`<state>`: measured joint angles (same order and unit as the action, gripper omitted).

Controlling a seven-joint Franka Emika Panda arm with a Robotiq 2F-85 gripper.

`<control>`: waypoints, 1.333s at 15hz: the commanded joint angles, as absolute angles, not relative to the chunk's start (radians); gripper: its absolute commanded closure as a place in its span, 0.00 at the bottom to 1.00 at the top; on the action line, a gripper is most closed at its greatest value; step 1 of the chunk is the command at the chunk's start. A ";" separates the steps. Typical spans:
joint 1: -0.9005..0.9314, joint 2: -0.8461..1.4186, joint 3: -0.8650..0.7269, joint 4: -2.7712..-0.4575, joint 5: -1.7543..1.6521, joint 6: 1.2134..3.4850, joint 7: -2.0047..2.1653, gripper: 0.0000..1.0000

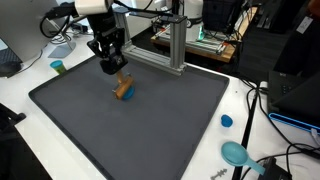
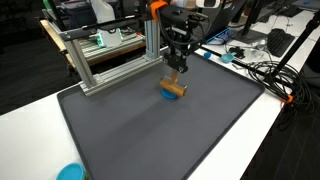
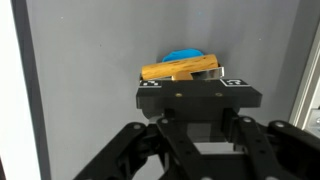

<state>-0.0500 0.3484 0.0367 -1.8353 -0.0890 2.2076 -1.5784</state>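
The gripper [image 1: 117, 72] is seen hanging point-down over the middle of the mat, its black, angular metal fingers directed at a small wooden roller with a separate blue piece under it. In both exterior views the fingertips are found at the object's upper end, touching it. The jaws are clamped on it.

In the wrist view the gripper [image 3: 195, 88] is shown as a broad matt black block with two small white marks. Directly beyond it the object [image 3: 180, 68] is seen as a smooth, tan wooden bar laid crosswise over a rounded, bright blue piece. In an exterior view the same object [image 2: 173, 90] is shown low against the mat, tilted, with the blue piece beneath it.

The object is placed towards the far half of a large dark grey mat [image 1: 150, 130], flat, finely textured and rounded at the corners. The mat is laid on a white, smooth table [image 1: 15, 92]. Behind the gripper a frame of silvery, square aluminium bars [image 1: 176, 45] is set upright at the mat's edge. Well apart from the hand, a small blue disc [image 1: 227, 121] and a teal round dish [image 1: 236, 153] are seen on the table, and black cables [image 1: 262, 110] are strewn beside them.
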 commanded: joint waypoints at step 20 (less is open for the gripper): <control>-0.155 0.355 0.056 -1.910 0.089 2.307 -1.776 0.78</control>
<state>-0.1716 0.3497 0.0684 -1.9092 0.1024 2.2954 -1.7826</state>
